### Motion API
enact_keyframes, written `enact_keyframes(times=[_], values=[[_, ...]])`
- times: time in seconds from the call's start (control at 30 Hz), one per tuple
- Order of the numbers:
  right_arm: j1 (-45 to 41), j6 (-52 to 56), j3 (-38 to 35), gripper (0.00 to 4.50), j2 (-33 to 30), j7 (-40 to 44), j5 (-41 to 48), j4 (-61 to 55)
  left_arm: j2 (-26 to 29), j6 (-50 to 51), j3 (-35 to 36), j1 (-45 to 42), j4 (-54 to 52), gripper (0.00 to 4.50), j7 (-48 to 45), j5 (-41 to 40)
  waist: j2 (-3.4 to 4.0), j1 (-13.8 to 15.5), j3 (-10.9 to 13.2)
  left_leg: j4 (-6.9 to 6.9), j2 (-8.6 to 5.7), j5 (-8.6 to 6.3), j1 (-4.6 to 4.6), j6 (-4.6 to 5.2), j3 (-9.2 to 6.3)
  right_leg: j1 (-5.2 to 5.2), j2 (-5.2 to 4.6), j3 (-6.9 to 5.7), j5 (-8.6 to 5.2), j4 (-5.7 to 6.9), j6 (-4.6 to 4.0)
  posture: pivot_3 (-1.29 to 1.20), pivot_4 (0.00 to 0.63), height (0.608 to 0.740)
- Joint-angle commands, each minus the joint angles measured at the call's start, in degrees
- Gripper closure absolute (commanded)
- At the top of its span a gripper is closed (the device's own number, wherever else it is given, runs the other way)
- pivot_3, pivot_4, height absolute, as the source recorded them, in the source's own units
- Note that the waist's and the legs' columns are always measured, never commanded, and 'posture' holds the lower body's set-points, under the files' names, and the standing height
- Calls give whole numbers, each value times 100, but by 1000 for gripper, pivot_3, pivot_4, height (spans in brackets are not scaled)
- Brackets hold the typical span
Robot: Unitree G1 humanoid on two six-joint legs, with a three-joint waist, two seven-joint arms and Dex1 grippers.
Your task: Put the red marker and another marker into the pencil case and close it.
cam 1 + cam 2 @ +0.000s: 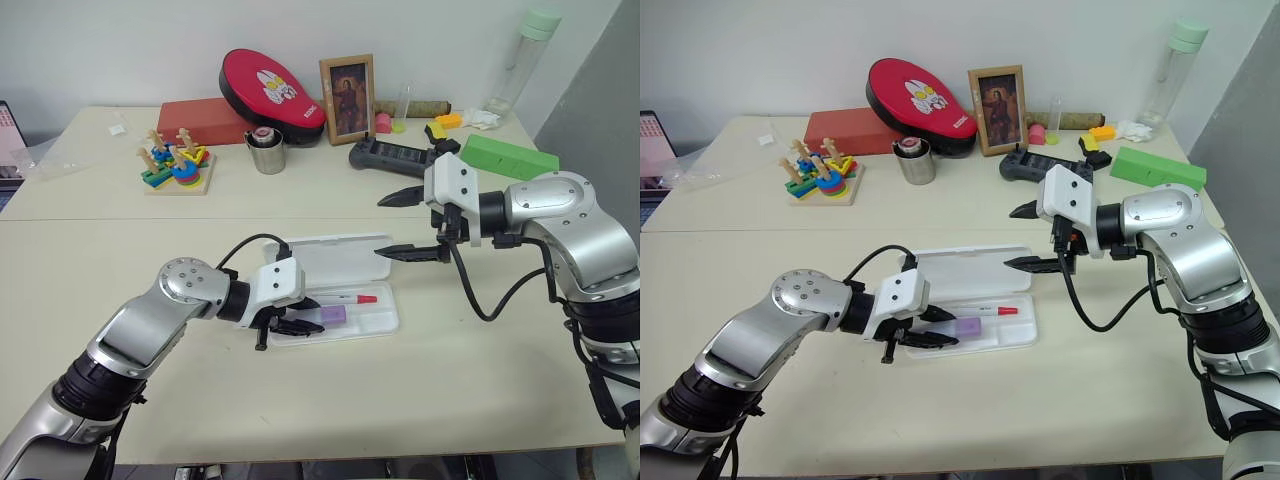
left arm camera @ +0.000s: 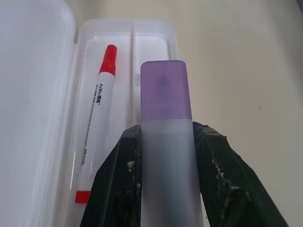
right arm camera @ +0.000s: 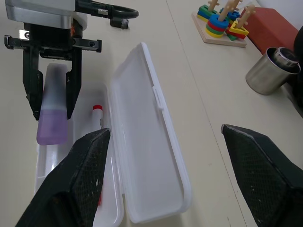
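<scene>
Lid (image 1: 335,256) upright between tray and metal cup (image 1: 267,150).

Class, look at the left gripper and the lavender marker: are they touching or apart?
Touching. In the left wrist view, both black fingers of the left gripper press against the sides of the lavender marker, which they hold above the pencil case.

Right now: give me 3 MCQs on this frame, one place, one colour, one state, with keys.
1. Where does the red marker lie?
A in the pencil case tray
B on the bare table
C in the metal cup

2. What colour is the cap of the marker that the left gripper holds?
A green
B purple
C black

3. How is the case lid?
A shut
B off
C open, tilted back

Key: 1 A, it rests inside the tray; 2 B, purple cap between the fingers; 3 C, the lid stands tilted back beside the tray.
</scene>
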Motion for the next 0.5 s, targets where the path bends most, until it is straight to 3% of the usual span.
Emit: enact_keyframes(times=[0.03,0.2,0.5], values=[[-46,0,-220,570,-67,-29,42,-188,-21,-202,-33,74,-78,3300,-93,103,0,0,0,0,0,0,0,0,0,0,0,0,0,0,0,0,150,740],[-27,12,-226,570,-146,31,58,-205,-172,-321,-76,83,40,3300,-13,274,0,0,0,0,0,0,0,0,0,0,0,0,0,0,0,0,150,740],[530,-179,-321,570,-920,747,239,-555,-288,-387,-51,81,64,3300,9,394,0,27,0,1,0,0,0,0,-1,2,0,-1,0,0,0,0,150,740]])
